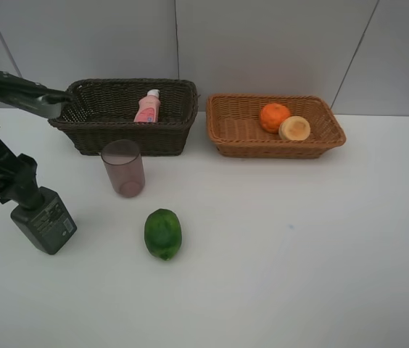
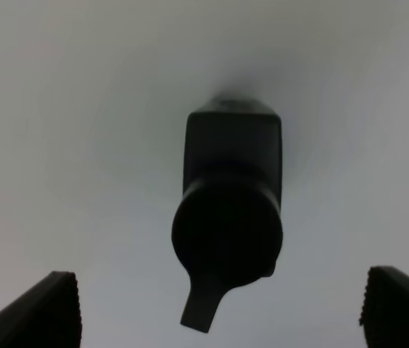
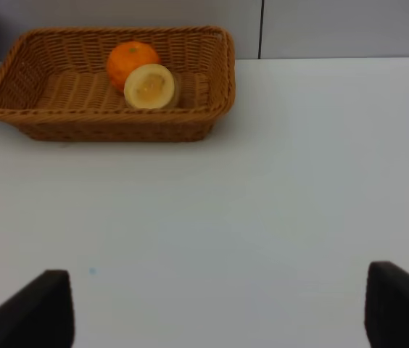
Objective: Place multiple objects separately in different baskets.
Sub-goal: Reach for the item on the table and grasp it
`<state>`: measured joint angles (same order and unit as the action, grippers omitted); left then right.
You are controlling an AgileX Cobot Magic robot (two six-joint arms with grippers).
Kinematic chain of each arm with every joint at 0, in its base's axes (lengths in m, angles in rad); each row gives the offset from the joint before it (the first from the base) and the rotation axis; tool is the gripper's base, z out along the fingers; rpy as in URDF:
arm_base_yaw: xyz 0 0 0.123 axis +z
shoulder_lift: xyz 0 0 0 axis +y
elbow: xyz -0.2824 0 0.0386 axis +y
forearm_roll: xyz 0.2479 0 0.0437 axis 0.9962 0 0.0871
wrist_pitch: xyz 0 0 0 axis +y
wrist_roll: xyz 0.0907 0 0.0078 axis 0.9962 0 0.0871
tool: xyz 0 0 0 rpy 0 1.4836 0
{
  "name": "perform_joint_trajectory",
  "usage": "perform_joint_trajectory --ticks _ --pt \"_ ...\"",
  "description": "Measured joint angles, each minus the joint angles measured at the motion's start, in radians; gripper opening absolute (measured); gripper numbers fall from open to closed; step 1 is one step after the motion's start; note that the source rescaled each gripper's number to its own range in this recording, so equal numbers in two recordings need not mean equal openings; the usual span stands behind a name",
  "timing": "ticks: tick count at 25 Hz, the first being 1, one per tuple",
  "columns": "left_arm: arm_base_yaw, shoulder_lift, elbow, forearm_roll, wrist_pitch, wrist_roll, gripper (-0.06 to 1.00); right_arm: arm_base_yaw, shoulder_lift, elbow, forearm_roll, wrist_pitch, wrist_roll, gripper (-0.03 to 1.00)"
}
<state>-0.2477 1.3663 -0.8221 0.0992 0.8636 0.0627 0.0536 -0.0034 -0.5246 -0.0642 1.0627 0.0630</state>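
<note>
Left fingers [image 2: 48,312] spread wide around dark green pump bottle [image 2: 230,181], not touching; right fingers [image 3: 38,312] spread, empty, over worktop [image 3: 262,181]. Green oval fruit [image 1: 162,233] at bottle's 3 o'clock.

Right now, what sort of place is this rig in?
Probably a lab test bench, not a home: bare white table, plain panel wall, and staged sorting props, a dark basket and a tan basket.

You will find nothing legible here: the dark green pump bottle [image 1: 43,220] has a pale label on its side, but the print is too small to read, and the small pink bottle [image 1: 147,109] in the dark brown basket [image 1: 81,135] shows only blurred markings
</note>
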Motion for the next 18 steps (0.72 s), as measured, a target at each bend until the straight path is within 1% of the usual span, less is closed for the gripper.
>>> perform_joint_trajectory --ticks 8,13,18 --pt "0.000 0.077 0.000 0.004 -0.012 0.000 1.00 0.000 0.000 0.000 0.000 0.000 0.000 0.71" --pt "0.000 0.116 0.000 0.004 -0.048 0.000 1.00 0.000 0.000 0.000 0.000 0.000 0.000 0.71" --pt "0.000 0.161 0.000 0.005 -0.063 0.001 1.00 0.000 0.000 0.000 0.000 0.000 0.000 0.71"
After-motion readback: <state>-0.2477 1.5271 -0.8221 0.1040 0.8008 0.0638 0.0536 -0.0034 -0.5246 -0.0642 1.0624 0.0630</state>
